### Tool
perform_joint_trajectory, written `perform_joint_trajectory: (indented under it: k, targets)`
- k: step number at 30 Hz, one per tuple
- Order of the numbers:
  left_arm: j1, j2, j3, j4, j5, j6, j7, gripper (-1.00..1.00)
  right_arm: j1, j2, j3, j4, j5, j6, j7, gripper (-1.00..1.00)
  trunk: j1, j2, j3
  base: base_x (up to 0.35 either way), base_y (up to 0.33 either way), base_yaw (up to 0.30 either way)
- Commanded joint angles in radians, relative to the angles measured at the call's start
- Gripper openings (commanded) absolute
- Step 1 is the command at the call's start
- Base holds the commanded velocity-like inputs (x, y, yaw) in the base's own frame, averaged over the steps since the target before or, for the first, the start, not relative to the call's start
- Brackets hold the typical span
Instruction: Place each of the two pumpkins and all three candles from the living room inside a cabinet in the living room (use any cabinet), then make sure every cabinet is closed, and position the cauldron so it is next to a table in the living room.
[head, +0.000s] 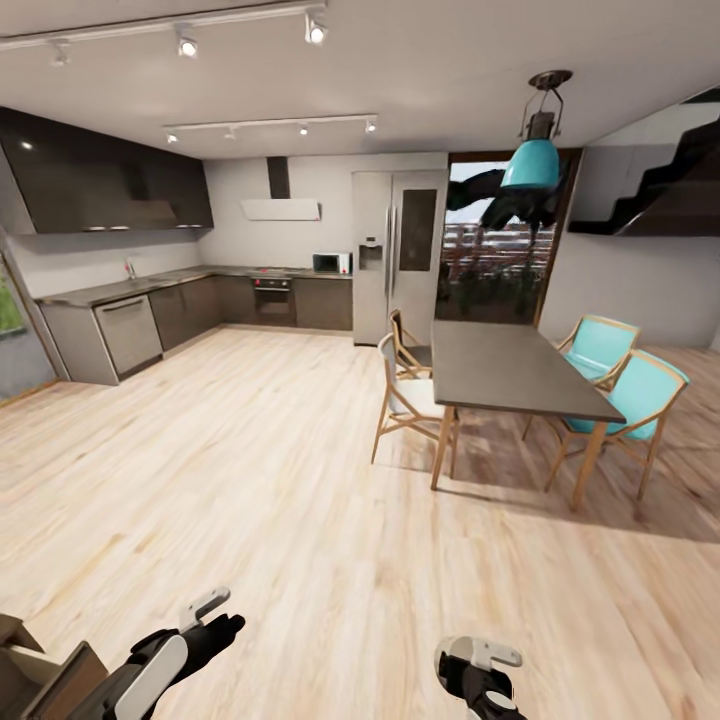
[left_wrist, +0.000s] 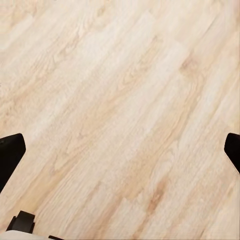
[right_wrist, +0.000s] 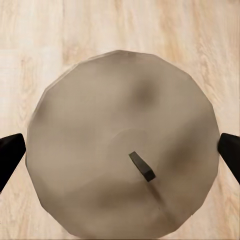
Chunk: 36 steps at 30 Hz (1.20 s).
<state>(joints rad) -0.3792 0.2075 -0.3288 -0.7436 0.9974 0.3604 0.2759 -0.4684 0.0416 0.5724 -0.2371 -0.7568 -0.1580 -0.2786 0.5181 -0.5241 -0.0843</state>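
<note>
My right claw (right_wrist: 120, 155) holds a round grey-brown thing (right_wrist: 100, 130), perhaps a pumpkin, though I cannot tell. My left claw (left_wrist: 120, 150) gapes over bare floor (left_wrist: 120, 75). The dining table (head: 505, 370) stands well ahead, rightward.

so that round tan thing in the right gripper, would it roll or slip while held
The round tan thing looks smooth and faceted, so the fingers may slip somewhat. Seen end-on, it fills the right gripper from finger to finger. Its thin dark stub looks breakable and is probably best avoided.
</note>
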Motion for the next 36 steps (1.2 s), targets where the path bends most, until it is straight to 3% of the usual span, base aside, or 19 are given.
perform_joint_trajectory:
  k: [1, 25, 36]
  targets:
    - [-0.001, 0.001, -0.006, -0.002, 0.01, 0.0, 0.01, 1.0, -0.001, -0.001, 0.009, -0.001, -0.009, -0.005, -0.004, -1.0, 0.001, -0.002, -0.002, 0.248, -0.171, 0.284]
    - [-0.001, 0.001, -0.005, -0.002, 0.009, 0.0, 0.01, 1.0, -0.001, -0.002, 0.009, -0.001, -0.007, -0.005, -0.007, -1.0, 0.001, -0.002, -0.002, 0.242, -0.175, 0.284]
    - [-0.001, 0.001, -0.004, -0.002, 0.009, 0.0, 0.009, 1.0, -0.001, -0.002, 0.009, -0.001, -0.007, -0.005, -0.007, -1.0, 0.001, -0.002, -0.002, 0.026, -0.01, 0.284]
